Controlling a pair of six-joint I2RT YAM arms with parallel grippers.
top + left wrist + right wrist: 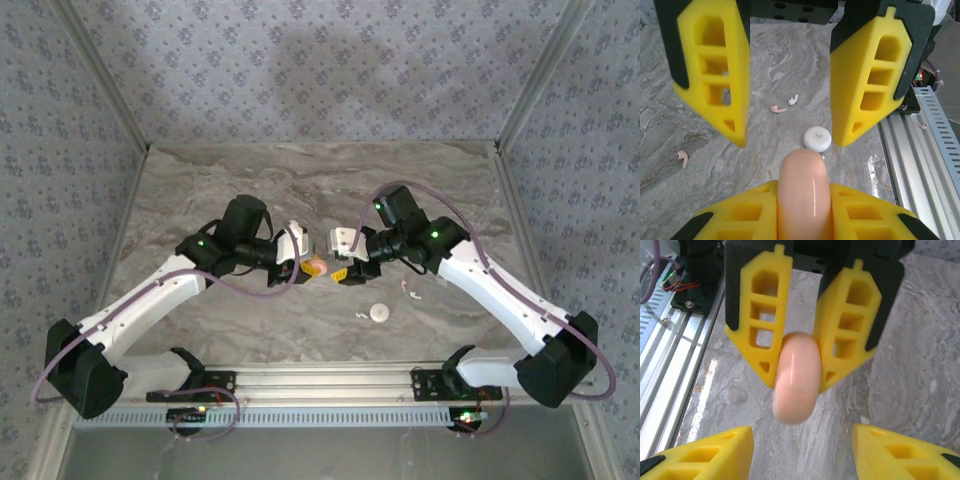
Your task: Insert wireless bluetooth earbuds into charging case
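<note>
While aloft, case (pixel 795 377) amid open table (pixel 300 190)

a grey-veined marble counter (pixel 320 185) lies under the left claw (pixel 312 266) and the right claw (pixel 342 272). beyond them and to both sides stand grey floral-patterned walls (pixel 320 70). behind them runs an aluminium rail (pixel 330 380). the light is soft and even.

This looks like a robot test cell in a lab, not a home. Two black and white robot arms, the left arm (pixel 150 297) and the right arm (pixel 500 295), are bolted to a metal rail (pixel 330 378) at the near edge of a desk (pixel 300 180) with a marble pattern. A slotted cable channel (pixel 330 415) runs beside the rail, and small electronics (pixel 195 408) with lit lamps sit there. Grey patterned walls (pixel 320 70) between metal posts (pixel 105 85) close the desk on three sides.
</note>
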